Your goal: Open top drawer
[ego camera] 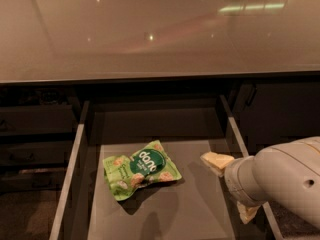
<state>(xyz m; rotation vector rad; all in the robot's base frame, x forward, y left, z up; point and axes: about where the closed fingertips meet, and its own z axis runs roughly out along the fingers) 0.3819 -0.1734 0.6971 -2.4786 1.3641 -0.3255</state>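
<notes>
Grey top drawer (72, 176) open, tool (232, 187) within

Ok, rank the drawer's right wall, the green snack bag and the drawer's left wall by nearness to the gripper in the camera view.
1. Right wall of the top drawer, beside the gripper at lower right.
2. Green snack bag, mid-floor, left of it.
3. Left wall, far side.

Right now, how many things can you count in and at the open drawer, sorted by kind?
Wide dark grey top drawer with pale grey inner sides, pulled open: 1
Green crinkled plastic snack bag, lying on the drawer's floor: 1
Cream-coloured two-finger gripper, over the drawer's right side, jaws apart: 1
Total: 3
</notes>
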